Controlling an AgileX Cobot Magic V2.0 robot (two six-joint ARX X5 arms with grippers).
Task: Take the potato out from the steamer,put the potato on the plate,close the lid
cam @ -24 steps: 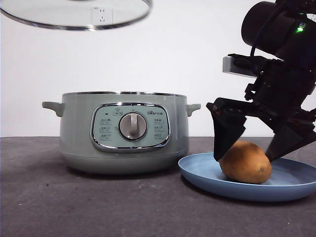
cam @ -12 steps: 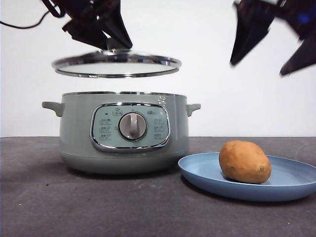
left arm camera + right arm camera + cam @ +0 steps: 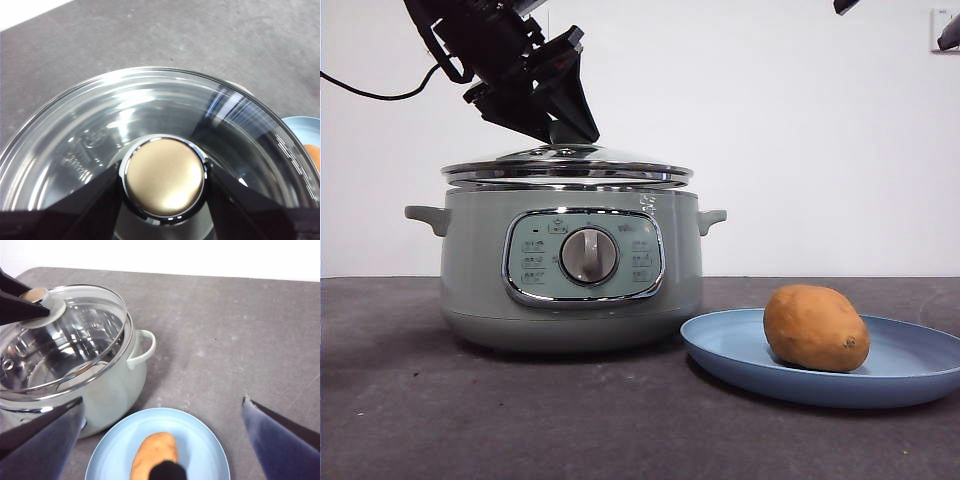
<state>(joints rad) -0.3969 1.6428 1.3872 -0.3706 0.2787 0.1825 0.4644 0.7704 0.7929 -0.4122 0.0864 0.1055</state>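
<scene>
The pale green steamer (image 3: 570,270) stands left of centre. The glass lid (image 3: 567,166) hangs just above its rim, looking slightly tilted in the right wrist view. My left gripper (image 3: 164,182) is shut on the lid's knob (image 3: 165,175), and it reaches down from the upper left in the front view. The orange-brown potato (image 3: 817,327) lies on the light-blue plate (image 3: 910,368), right of the steamer. High above the plate, my right gripper (image 3: 162,401) is open and empty. Only its fingertips (image 3: 844,6) show at the front view's top right corner.
A dark grey table (image 3: 520,420) carries everything, with a white wall behind. The steamer's side handle (image 3: 142,347) points toward the plate (image 3: 200,440). A black cable (image 3: 370,92) trails from the left arm.
The left gripper has lowered the lid from high above to just above the steamer's rim. The right gripper moved away from the potato on the plate and rose almost out of the front view.
</scene>
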